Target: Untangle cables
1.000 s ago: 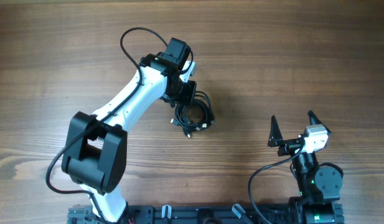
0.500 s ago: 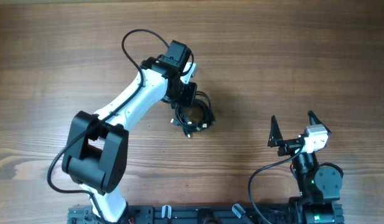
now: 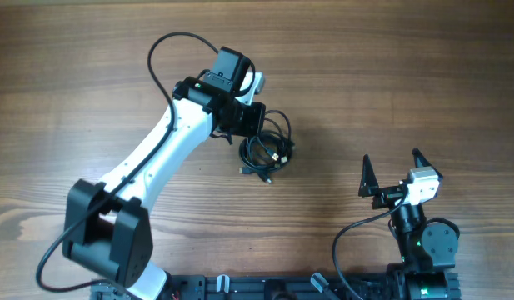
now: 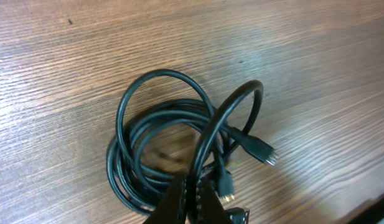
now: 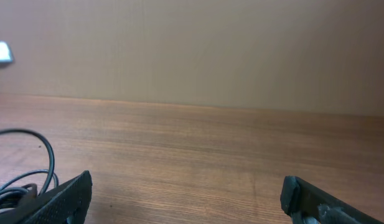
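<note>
The cables (image 3: 268, 150) are a tangled bundle of thin black loops on the wooden table, just right of my left gripper (image 3: 250, 125). In the left wrist view the cables (image 4: 160, 143) lie coiled, with silvery-tipped plugs (image 4: 266, 155) sticking out. My left gripper (image 4: 195, 193) is shut on one black cord that arches up from the bundle. My right gripper (image 3: 396, 171) is open and empty at the lower right, well apart from the bundle. In the right wrist view its fingers (image 5: 185, 196) spread wide, and the cables (image 5: 20, 180) show at the far left.
A thick black wire (image 3: 169, 50) loops off the left arm above the table. The black base rail (image 3: 265, 287) runs along the near edge. Bare wood table (image 3: 406, 75) surrounds the bundle.
My left arm has swung up and to the right, dragging the cable bundle a little rightward and pulling one loop up. The right arm has not moved.
</note>
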Action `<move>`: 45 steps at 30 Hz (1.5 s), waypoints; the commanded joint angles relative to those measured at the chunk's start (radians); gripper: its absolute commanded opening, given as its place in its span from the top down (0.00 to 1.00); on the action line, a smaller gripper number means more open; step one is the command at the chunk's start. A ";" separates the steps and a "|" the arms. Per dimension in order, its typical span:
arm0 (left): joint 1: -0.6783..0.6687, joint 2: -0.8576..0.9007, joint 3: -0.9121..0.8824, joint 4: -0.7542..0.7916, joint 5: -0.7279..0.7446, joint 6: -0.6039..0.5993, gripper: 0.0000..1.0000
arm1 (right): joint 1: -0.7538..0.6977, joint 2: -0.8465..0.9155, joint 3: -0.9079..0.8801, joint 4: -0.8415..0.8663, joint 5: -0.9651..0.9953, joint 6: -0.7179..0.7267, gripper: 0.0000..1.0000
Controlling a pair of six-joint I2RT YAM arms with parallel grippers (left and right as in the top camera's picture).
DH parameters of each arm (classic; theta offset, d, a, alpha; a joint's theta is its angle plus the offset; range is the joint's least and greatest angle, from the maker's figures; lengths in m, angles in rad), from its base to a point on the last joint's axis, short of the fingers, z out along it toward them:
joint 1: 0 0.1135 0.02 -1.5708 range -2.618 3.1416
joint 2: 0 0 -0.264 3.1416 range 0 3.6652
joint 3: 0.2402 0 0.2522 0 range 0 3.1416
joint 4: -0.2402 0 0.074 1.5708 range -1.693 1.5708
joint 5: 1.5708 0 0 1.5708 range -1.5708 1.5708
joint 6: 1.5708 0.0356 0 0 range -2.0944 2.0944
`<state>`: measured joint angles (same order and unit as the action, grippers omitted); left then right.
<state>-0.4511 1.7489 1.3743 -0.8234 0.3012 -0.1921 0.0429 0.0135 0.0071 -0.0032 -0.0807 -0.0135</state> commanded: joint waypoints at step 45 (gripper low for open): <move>-0.002 -0.548 0.039 0.314 0.203 -0.440 0.96 | -0.003 0.613 0.633 -0.448 -0.794 0.617 0.00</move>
<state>-0.4519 1.2610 1.3876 -0.5694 0.4786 -0.5858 0.0422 0.6102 0.6277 -0.4480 -0.8459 0.6540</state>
